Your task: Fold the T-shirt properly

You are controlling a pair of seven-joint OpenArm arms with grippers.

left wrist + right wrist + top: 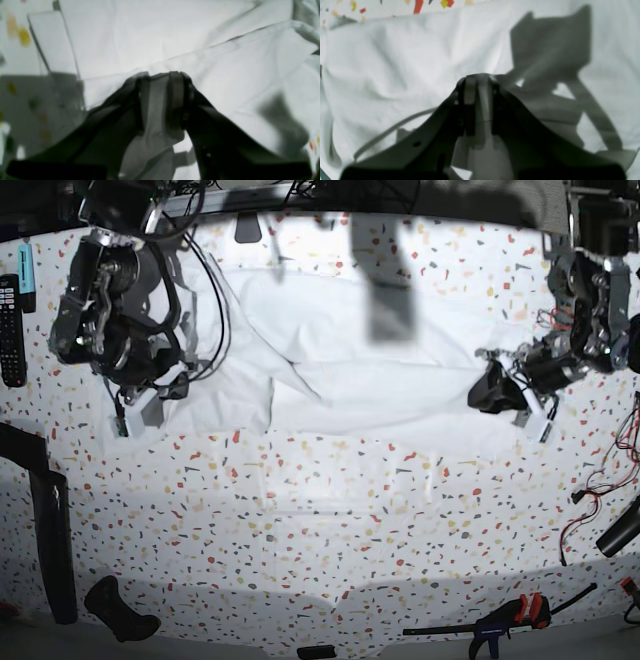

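White T-shirt [340, 370] lies spread and wrinkled across the upper middle of the speckled tabletop [320, 520] in the base view. My left fingers [161, 75] are clamped on a fold of its cloth, frame centre of the left wrist view. My right fingers [477, 77] pinch cloth too, centre of the right wrist view.

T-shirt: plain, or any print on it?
Plain white T-shirt, no print visible; clearest in the base view.
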